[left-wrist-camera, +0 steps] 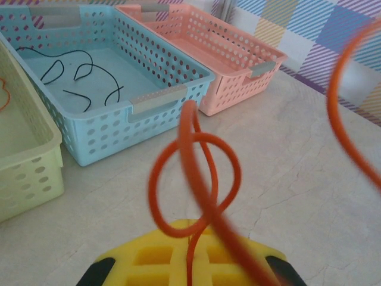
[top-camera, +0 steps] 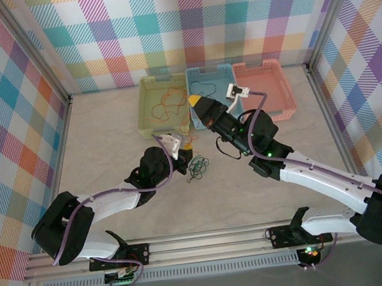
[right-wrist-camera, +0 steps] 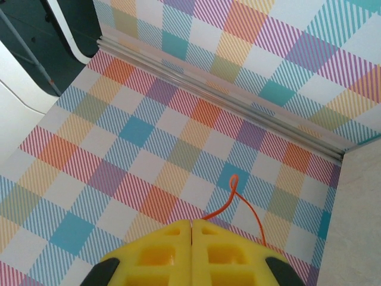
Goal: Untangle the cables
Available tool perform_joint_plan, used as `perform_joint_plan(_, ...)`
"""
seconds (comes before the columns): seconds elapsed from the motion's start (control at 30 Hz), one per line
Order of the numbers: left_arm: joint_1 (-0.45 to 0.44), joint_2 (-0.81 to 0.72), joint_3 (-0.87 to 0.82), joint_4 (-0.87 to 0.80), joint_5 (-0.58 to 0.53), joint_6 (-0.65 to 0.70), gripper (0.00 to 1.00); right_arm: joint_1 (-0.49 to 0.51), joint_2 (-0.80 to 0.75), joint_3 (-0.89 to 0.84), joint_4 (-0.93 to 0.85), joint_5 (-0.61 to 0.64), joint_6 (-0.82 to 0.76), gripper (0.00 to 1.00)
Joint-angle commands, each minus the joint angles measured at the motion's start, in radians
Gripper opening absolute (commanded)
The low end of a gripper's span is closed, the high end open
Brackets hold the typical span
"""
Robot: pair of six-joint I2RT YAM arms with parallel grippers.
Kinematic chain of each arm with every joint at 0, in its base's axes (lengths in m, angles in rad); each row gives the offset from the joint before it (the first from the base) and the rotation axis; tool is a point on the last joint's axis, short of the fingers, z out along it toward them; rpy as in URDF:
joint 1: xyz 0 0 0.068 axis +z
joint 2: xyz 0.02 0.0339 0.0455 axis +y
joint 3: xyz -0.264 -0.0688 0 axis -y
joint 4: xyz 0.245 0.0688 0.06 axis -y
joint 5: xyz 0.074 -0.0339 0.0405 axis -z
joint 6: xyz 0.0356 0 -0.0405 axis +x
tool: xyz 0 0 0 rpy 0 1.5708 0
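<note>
An orange-red cable (left-wrist-camera: 186,156) loops up out of my left gripper (left-wrist-camera: 191,223), whose yellow jaws are shut on it well above the table. My right gripper (right-wrist-camera: 191,221) is raised and points at the checked wall. It is shut on a thin orange-red cable (right-wrist-camera: 234,189) that curls out beside its jaws. In the top view the left gripper (top-camera: 189,145) is in front of the baskets and the right gripper (top-camera: 194,100) is above the blue basket. A dark green cable (top-camera: 197,167) lies bunched on the table by the left gripper. Black cables (left-wrist-camera: 77,74) lie in the blue basket.
Three baskets stand in a row at the back: a yellow-green basket (top-camera: 143,114) holding an orange cord (top-camera: 166,104), a blue basket (top-camera: 205,71) and a pink basket (top-camera: 287,94). Checked walls close in the table on three sides.
</note>
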Motion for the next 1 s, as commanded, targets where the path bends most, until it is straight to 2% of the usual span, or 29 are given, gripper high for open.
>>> perform_joint_plan(0.0, -0.001, -0.007, 0.030, -0.004, -0.014, 0.006, 0.00, 0.005, -0.032, 0.025, 0.007, 0.026, -0.039, 0.00)
perform_joint_plan(0.2, 0.000, -0.011, 0.031, -0.016, -0.033, 0.006, 0.00, -0.007, -0.084, 0.029, -0.050, 0.060, -0.122, 0.00)
perform_joint_plan(0.4, -0.001, -0.011, 0.039, -0.031, -0.039, 0.007, 0.00, -0.108, -0.180, 0.004, -0.147, 0.129, -0.197, 0.00)
perform_joint_plan(0.67, -0.001, -0.009, 0.046, -0.047, -0.039, 0.009, 0.00, -0.443, -0.303, -0.062, -0.283, 0.144, -0.222, 0.00)
perform_joint_plan(0.97, -0.001, -0.005, 0.052, -0.060, -0.039, 0.011, 0.00, -0.785, -0.326, -0.043, -0.409, 0.162, -0.294, 0.00)
